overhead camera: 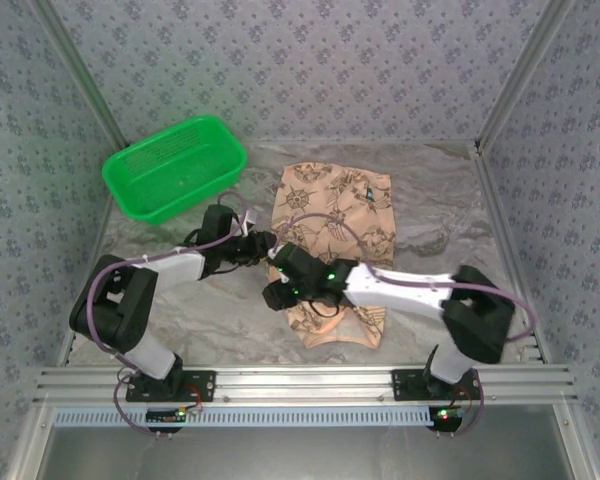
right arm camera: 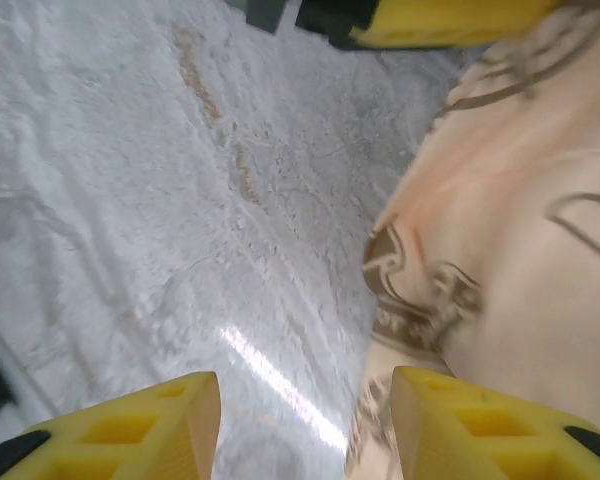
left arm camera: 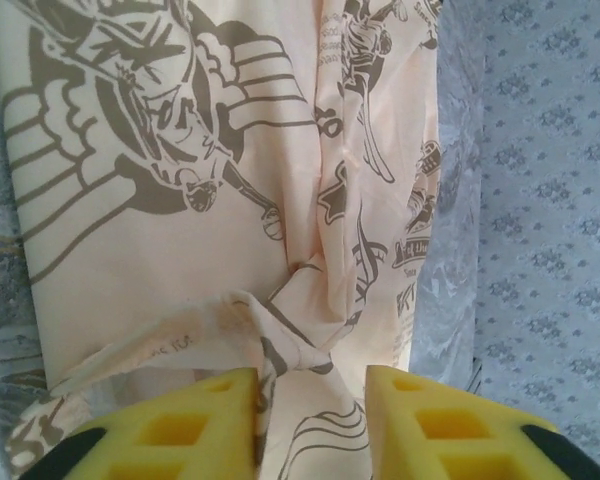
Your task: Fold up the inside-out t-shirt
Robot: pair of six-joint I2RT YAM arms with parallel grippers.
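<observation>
Top external: one marbled grey bench [overhead camera: 430, 230]. One tan-peach printed cloth t-shirt [overhead camera: 330, 200], long strip at bench centre, running far to near edge; likely limp, light, easily creased; best pinched at corners. One green plastic tub [overhead camera: 175, 165], far-left corner. Yellow left fingers [left arm camera: 195, 425] and right fingers [right arm camera: 460, 420]: spread, holding nothing.

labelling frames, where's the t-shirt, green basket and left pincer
t-shirt [overhead camera: 330, 200], top view, printed far half
green basket [overhead camera: 175, 175], top view, bare inner floor
left pincer [left arm camera: 310, 385], left wrist view, midway between fingertips
</observation>
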